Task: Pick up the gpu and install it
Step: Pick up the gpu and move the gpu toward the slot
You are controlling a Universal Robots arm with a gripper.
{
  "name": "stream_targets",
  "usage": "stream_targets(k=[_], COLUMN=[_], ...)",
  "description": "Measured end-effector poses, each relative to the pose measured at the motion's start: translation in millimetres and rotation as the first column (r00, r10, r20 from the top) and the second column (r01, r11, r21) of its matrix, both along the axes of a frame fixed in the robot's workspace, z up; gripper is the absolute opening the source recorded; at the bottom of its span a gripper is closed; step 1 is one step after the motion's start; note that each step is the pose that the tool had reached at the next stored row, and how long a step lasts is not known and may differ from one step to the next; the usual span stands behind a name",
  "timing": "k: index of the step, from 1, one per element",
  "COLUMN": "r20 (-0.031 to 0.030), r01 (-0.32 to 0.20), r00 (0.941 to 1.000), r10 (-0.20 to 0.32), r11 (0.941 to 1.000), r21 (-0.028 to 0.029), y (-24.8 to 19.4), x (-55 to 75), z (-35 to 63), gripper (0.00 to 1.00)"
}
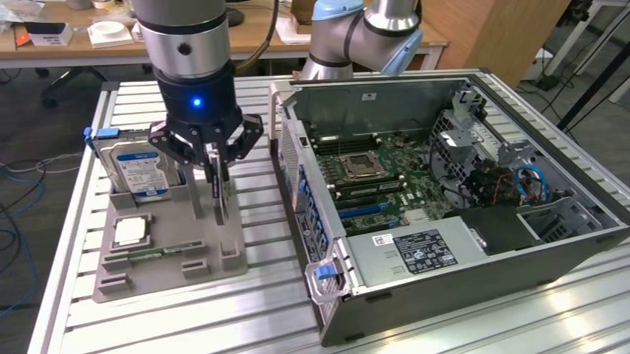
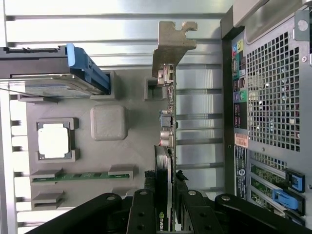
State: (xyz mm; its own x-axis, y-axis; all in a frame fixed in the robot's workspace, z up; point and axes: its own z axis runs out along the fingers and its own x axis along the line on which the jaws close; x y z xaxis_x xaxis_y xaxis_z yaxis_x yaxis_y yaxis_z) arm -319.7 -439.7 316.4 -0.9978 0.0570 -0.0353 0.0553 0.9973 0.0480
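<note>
Pick-up step: the pincer [image 1: 212,164] is clamped on the gpu [image 1: 220,199] — card on edge, hanging straight below it, over the grey holder [image 1: 167,258]. Reaching the open case [image 1: 414,317] beside the pincer likely calls for a clean lift — card kept upright.

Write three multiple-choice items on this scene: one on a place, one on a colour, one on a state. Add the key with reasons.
1. The hard drive stands:
A. in the grey tray
B. on the floor
C. on a shelf

2. The clip at the hard drive's upper end is:
A. red
B. blue
C. yellow

3. The gpu is:
A. lying flat
B. leaning on the hard drive
C. held on edge in the claw

Key:
1 A, it stands upright in a tray slot.
2 B, it shows blue in both views.
3 C, the claw's fingers clamp both its faces.
</note>
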Motion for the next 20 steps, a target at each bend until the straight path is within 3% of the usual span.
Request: stream_targets(k=[20], r20=[0.0], r01=[0.0], r00=[1.0], r10=[0.0], r11=[1.0], r21=[0.0], y=[0.0], x=[0.0], z=[23.1], gripper=[0.26])
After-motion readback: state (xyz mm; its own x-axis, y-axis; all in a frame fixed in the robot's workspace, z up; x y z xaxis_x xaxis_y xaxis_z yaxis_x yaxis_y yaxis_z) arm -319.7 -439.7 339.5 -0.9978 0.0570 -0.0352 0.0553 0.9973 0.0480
